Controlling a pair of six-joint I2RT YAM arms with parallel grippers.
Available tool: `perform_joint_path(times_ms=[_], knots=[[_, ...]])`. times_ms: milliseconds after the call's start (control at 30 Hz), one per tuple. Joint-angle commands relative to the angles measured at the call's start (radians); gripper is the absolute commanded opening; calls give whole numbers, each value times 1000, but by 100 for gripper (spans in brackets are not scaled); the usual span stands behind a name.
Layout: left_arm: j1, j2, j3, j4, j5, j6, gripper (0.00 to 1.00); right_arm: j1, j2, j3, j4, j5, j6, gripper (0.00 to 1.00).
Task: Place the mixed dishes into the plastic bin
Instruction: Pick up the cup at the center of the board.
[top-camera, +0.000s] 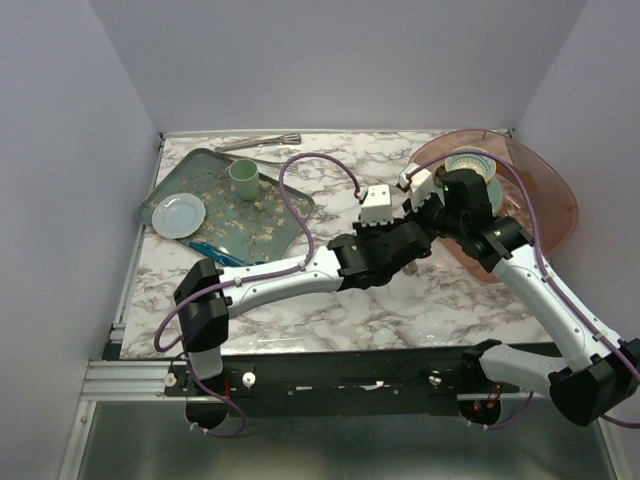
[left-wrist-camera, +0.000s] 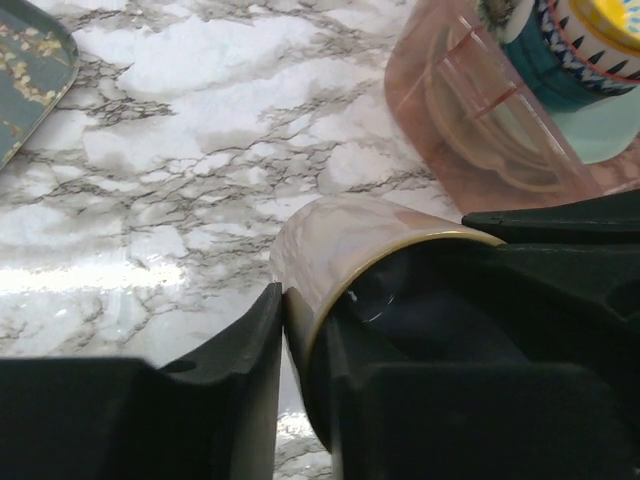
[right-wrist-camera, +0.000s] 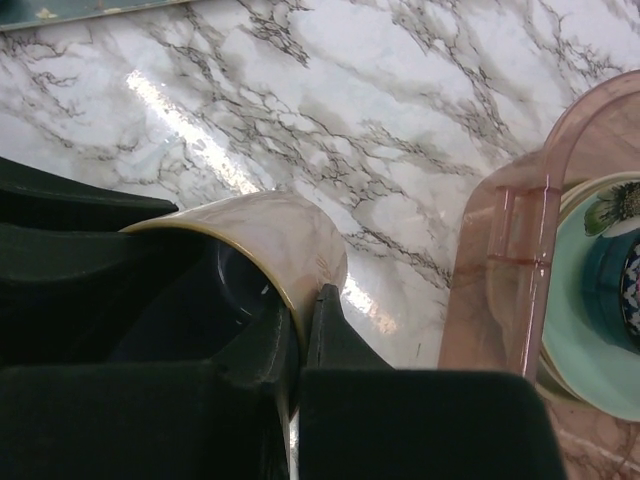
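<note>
- Over on the right side of the marble table (top-camera: 400, 300), the two arms meet just beside the plastic bin (top-camera: 545, 215), and they share a pink marbled cup (left-wrist-camera: 340, 235) with a thin gold rim.
- Seen from the left wrist, the left gripper (left-wrist-camera: 295, 330) is clamped on the cup's wall at the rim, with one finger inside the cup and one outside.
- Seen from the right wrist, the right gripper (right-wrist-camera: 300, 330) pinches the same wall in the same way, its jaws closed tight on it.
- The cup is tilted over bare marble, outside the bin and near its wall. I cannot tell whether it touches the table.
- From above, the cup is hidden under the two wrists.
- Inside the bin a blue patterned bowl (top-camera: 468, 165) sits on a mint green plate (right-wrist-camera: 585, 340), and a cream plate lies under that.
- At the far left, a dark-green floral tray (top-camera: 250, 225) carries a small pale blue plate (top-camera: 178, 213) and a green cup (top-camera: 243, 178).
- A fork (top-camera: 262, 142) lies on the table along the back edge, just behind the tray.
</note>
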Motion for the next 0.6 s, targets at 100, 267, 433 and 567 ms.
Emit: perform_joint_path(times_ms=[100, 267, 433, 567], knots=[[-5, -267, -237, 431, 93, 243, 70, -107, -62, 1, 11, -115, 44, 0], [27, -444, -452, 688, 424, 441, 96, -220, -94, -4, 15, -234, 66, 0], [59, -557, -501, 669, 550, 545, 99, -370, -121, 3, 29, -319, 99, 0], [124, -636, -514, 528, 623, 623, 99, -522, -149, 19, 68, -398, 154, 0]])
